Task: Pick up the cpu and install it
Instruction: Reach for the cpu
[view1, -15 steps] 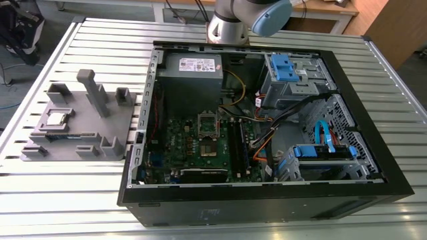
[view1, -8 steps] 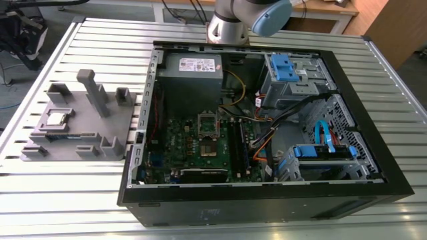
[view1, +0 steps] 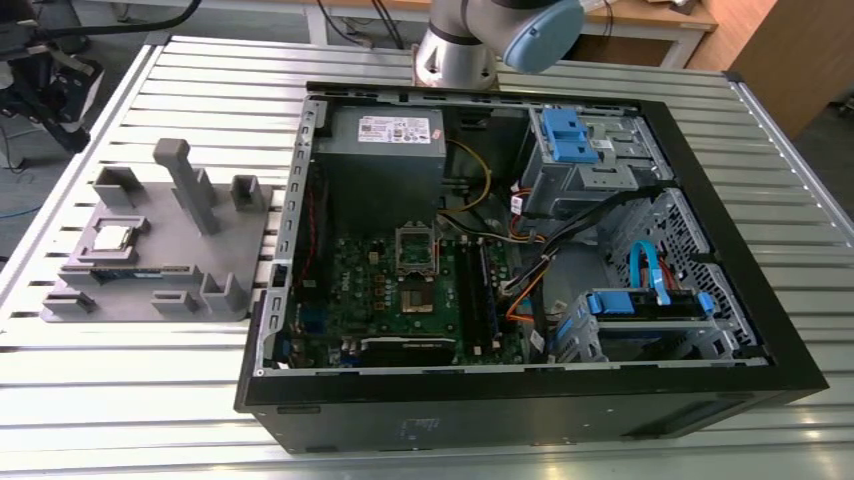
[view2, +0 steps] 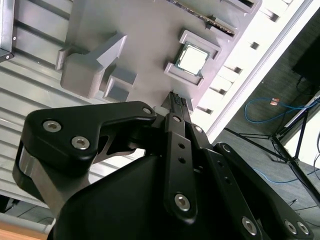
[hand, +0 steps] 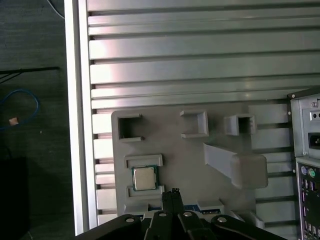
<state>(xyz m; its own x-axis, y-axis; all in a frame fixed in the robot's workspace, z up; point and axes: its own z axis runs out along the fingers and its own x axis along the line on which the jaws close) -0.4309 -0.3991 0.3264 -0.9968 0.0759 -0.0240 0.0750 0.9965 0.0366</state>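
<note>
The cpu (view1: 111, 237), a small square chip with a shiny silver top, lies flat in a raised seat on the grey fixture plate (view1: 167, 255) at the exterior view's left. Both wrist views look down on the cpu (view2: 192, 60) (hand: 144, 178) from above. My gripper (view2: 179, 101) (hand: 173, 192) hovers over the plate (hand: 190, 160) beside the chip and clear of it. Its black fingers are pressed together with nothing between them. Inside the open computer case (view1: 534, 390), the motherboard's socket (view1: 415, 252) sits with a metal frame around it.
The plate carries several upright grey posts and brackets, the tallest post (view1: 184, 180) near its middle. A thin green stick (view1: 134, 269) stands in holders on the plate by the chip. The slatted metal table (view1: 134, 380) ends close to the plate, with cables on the floor (hand: 20, 107) beyond.
</note>
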